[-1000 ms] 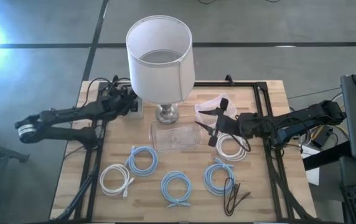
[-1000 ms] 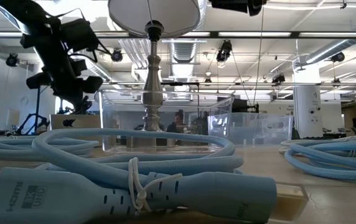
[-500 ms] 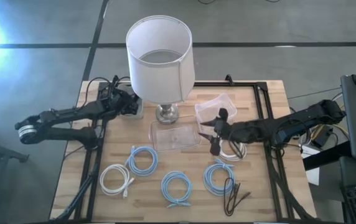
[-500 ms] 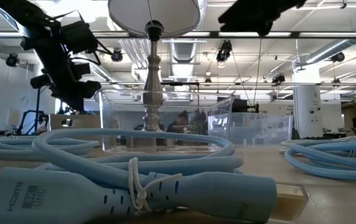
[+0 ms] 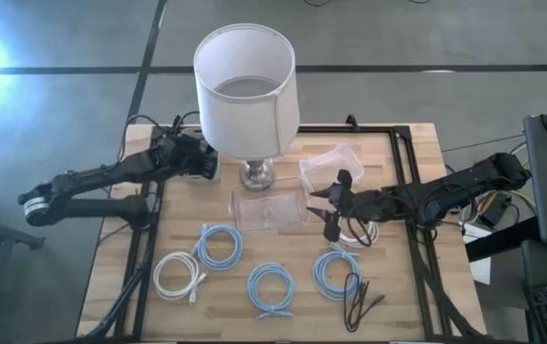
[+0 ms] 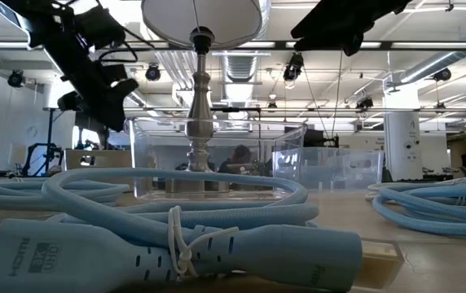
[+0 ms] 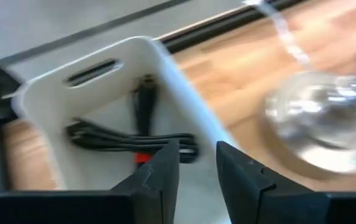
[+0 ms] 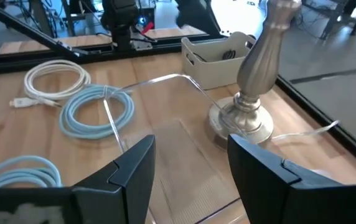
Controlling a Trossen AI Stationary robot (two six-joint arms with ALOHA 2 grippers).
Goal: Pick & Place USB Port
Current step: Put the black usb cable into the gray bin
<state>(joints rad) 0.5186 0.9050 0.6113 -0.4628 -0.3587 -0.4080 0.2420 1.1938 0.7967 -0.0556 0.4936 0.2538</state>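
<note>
Wooden table (image 5: 403, 287); black coiled USB cable (image 7: 137, 142) inside white bin (image 7: 47, 118).

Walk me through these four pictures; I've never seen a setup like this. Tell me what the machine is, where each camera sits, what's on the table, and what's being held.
Two dark robot arms work at a wooden table. One camera looks straight down, one sits at table height, and one rides on each wrist. On the table: a lamp, two clear plastic containers, coiled blue cables and white ones, and a white bin holding a black cable. The left gripper hangs over that bin, its jaws apart with nothing between them. The right gripper is open and empty above the larger clear container.
</note>
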